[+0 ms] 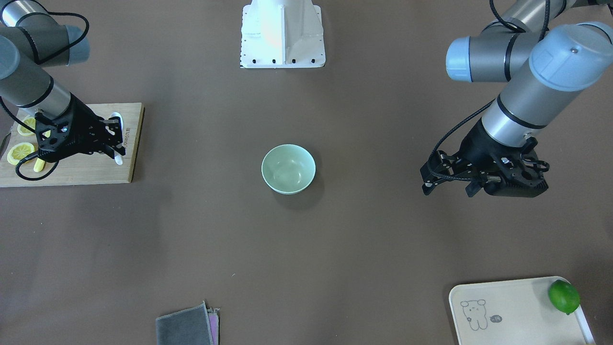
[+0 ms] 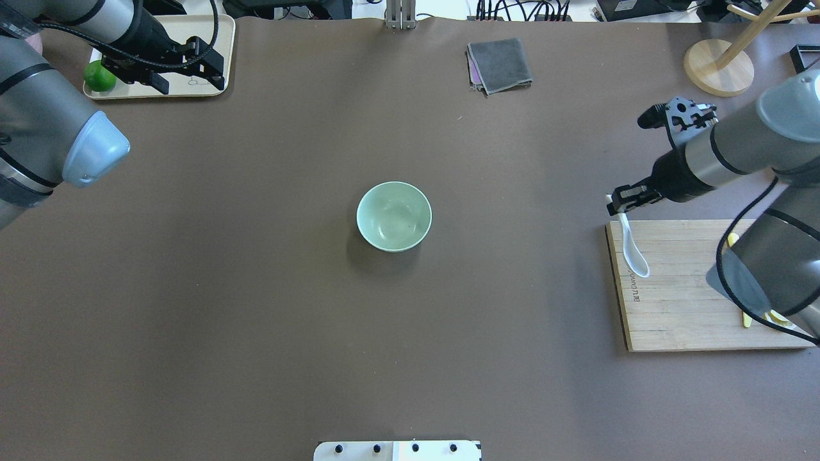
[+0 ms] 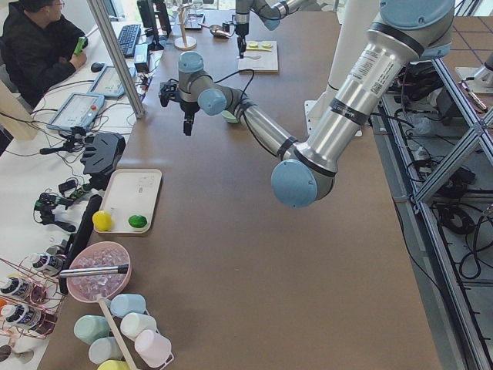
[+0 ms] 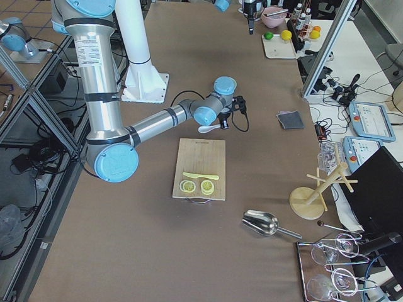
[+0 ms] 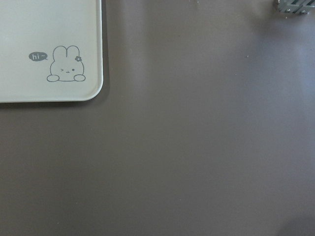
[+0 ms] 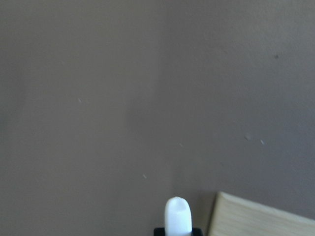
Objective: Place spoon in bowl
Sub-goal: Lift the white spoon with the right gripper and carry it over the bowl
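Table (image 2: 256, 307): flat matte brown, no pattern. Bowl (image 2: 394, 216): plain pale mint-green, no print. Spoon (image 2: 631, 248) at the right gripper (image 2: 616, 203): glossy white. Right gripper black, left gripper (image 1: 448, 188) black too. Arms (image 1: 522, 103) silver with blue-grey joint caps. Board (image 2: 692, 307) by the right gripper: light bamboo, plank stripes, dark lettering along one edge. On it, lemon slices (image 1: 21, 152) yellow and knife (image 4: 200, 176) yellow. Tray (image 1: 512, 311) on the left gripper's side: cream, grey line-drawn rabbit. Lime (image 1: 564, 296) bright green. Cloth (image 2: 500, 64): dark grey, pink-purple layer showing at the edge.
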You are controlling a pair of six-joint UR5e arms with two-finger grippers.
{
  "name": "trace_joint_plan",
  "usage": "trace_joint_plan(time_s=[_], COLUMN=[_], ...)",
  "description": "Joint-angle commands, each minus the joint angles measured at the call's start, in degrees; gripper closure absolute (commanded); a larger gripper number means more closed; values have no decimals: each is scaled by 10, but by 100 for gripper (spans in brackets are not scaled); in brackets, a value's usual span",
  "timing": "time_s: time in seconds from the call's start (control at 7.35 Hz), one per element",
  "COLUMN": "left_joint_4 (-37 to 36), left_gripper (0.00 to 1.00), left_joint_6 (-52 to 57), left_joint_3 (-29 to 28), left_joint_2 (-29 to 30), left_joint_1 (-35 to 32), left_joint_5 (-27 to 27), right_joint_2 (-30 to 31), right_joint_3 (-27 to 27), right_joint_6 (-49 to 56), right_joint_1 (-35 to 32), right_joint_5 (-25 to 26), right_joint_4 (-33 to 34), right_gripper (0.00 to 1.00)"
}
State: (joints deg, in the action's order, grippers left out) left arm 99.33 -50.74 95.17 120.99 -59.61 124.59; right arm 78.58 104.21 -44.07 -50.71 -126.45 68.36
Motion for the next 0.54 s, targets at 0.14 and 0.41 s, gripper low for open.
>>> trace_joint_plan(time_s=[0.14,0.41], left_joint_4=[1,-1], left_gripper=[2,2], left_joint_6=[72,73], left_joint_3=[5,5], left_joint_2=[-45,-54], left_joint_1=[-31,-42], left_joint_5=[8,8], right_joint_2=[-264,-366], right_joint_3=[-128,-218], right_joint_6=[-160,-214], right_joint_1=[33,92], right_joint_5=[68,171], right_joint_4=[66,60], right_gripper=[100,100])
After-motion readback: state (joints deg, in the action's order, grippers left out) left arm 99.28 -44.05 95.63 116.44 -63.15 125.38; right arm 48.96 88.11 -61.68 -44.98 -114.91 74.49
